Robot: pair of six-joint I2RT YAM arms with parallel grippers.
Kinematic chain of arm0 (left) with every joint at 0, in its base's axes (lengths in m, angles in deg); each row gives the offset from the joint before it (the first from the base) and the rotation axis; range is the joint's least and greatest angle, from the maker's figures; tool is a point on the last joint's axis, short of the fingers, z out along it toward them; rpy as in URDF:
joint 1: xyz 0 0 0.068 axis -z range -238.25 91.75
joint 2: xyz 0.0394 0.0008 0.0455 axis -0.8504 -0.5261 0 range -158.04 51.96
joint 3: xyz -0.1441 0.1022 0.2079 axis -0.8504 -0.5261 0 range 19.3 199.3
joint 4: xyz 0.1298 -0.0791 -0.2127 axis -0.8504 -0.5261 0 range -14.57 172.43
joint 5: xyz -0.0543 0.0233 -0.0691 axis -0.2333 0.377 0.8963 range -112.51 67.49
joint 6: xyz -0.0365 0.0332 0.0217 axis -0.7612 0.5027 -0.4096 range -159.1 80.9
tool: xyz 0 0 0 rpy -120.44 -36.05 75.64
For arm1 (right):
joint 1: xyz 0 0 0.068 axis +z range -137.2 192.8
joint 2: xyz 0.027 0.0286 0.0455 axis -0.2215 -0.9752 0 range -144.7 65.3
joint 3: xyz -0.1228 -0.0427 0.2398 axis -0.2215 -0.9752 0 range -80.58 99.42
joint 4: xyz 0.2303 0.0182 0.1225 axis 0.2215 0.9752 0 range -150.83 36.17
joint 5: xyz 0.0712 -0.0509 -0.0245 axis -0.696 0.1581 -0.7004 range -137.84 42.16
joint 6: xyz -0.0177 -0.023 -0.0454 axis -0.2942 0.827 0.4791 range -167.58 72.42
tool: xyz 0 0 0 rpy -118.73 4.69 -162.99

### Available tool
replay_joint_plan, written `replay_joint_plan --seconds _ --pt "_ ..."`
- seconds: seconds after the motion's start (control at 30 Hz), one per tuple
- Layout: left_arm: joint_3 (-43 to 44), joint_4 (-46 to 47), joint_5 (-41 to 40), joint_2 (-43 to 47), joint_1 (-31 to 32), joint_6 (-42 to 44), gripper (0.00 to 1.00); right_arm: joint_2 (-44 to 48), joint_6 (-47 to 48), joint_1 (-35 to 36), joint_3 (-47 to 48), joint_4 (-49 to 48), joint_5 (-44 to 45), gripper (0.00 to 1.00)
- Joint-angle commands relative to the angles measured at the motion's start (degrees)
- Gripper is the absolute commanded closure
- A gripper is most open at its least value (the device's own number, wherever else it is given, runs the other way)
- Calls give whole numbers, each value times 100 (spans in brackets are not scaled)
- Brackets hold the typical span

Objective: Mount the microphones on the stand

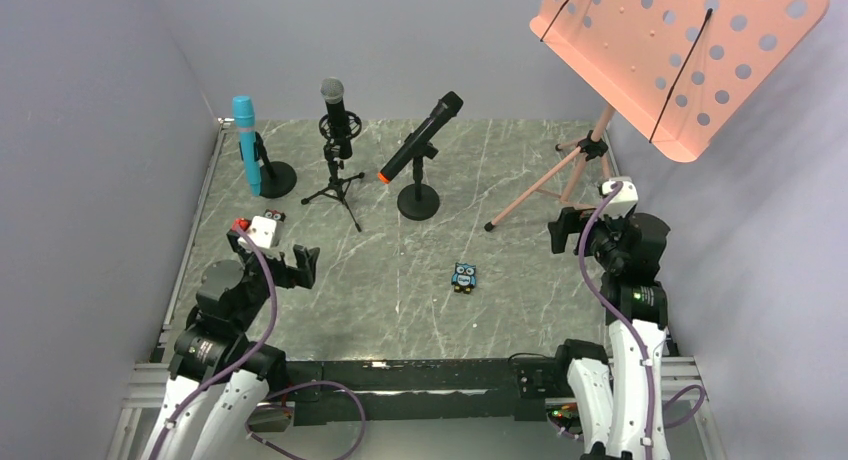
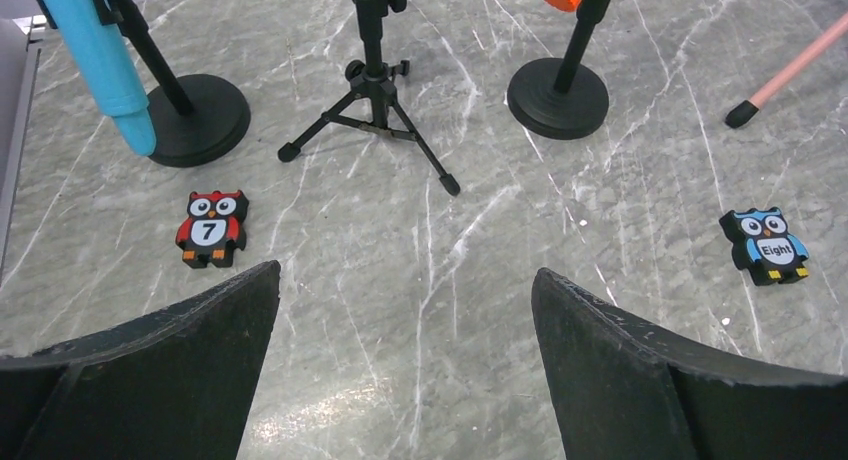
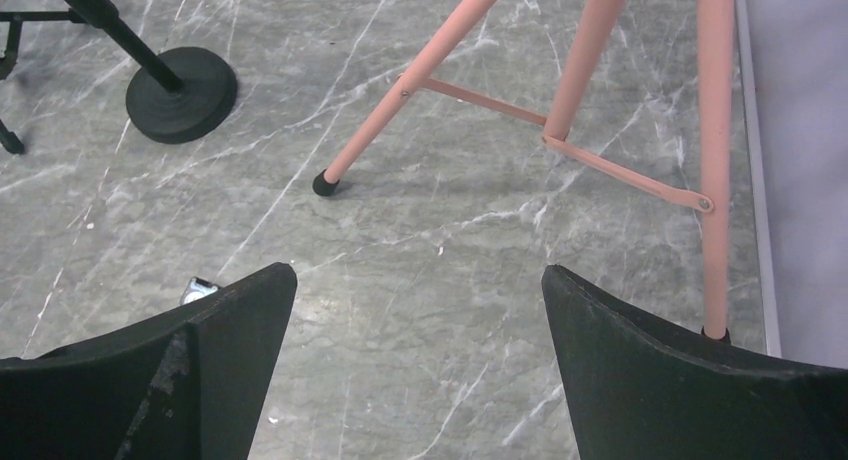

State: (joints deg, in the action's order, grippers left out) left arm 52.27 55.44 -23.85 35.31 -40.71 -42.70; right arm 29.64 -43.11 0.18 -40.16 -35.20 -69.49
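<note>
Three microphones sit in stands at the back of the table. The light blue microphone (image 1: 246, 140) hangs head up on a round-base stand (image 1: 277, 178). The black microphone with the silver mesh head (image 1: 337, 108) stands upright on a tripod stand (image 1: 338, 185). The all-black microphone with the orange end ring (image 1: 422, 135) lies tilted in a round-base stand (image 1: 418, 200). My left gripper (image 1: 272, 252) (image 2: 405, 270) is open and empty, high over the table in front of the stands. My right gripper (image 1: 605, 230) (image 3: 419, 269) is open and empty near the music stand's legs.
A pink music stand (image 1: 680, 50) rises at the back right on tripod legs (image 3: 590, 80). A blue owl figure (image 1: 463, 276) (image 2: 770, 243) lies mid-table. A red owl figure (image 2: 210, 227) lies beside my left gripper. Grey walls close both sides.
</note>
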Motion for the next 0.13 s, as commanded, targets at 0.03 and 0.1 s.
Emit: replay_joint_plan --seconds 0.03,0.1 --pt "-54 279 196 61 -57 96 1 -3 78 -143 174 -102 -281 0" --pt "-54 282 213 63 -62 96 1 6 20 -161 170 -116 -308 0"
